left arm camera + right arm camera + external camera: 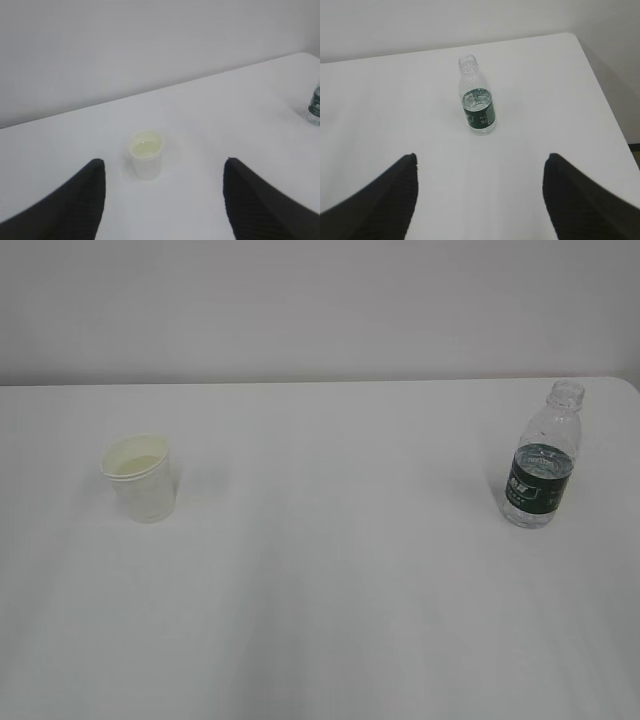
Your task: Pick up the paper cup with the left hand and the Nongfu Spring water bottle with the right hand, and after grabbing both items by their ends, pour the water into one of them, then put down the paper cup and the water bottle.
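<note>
Cup and bottle stand apart on the white tabletop [330, 620], both hands open and empty.

The paper cup [140, 478] stands upright at left, the uncapped Nongfu Spring water bottle [543, 458] at right. Only the wrist views show the left hand [162, 200] and right hand [480, 197], spread wide; the cup possibly holds water.
</note>
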Available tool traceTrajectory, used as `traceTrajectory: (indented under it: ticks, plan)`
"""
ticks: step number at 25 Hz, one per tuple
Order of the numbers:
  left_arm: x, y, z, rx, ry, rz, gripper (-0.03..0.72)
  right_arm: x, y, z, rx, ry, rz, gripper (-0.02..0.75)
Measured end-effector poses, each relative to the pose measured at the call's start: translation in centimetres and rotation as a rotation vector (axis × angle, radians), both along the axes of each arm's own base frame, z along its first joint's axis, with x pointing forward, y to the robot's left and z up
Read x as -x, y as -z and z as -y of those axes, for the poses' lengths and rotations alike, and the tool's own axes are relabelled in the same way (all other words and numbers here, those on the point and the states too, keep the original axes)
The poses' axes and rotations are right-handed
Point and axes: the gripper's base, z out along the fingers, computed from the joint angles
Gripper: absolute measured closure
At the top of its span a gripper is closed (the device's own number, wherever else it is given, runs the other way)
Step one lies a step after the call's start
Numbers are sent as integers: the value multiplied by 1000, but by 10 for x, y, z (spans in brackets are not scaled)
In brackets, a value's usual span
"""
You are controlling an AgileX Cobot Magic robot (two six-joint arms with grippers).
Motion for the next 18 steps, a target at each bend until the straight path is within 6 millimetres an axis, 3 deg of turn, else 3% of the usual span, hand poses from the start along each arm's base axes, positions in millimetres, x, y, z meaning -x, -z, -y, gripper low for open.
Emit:
traceTrajectory:
  ticks: [5, 11, 18]
  plan:
    - [23, 9, -11, -50, -11, -63, 163, 12, -14, 0, 6, -5, -8, 148]
    - [50, 12, -21, -24, -17, -23, 164, 25, -13, 0, 39, -25, -50, 148]
    - [60, 18, -25, 5, -33, -67, 164, 57, -8, 0, 46, -30, -3, 148]
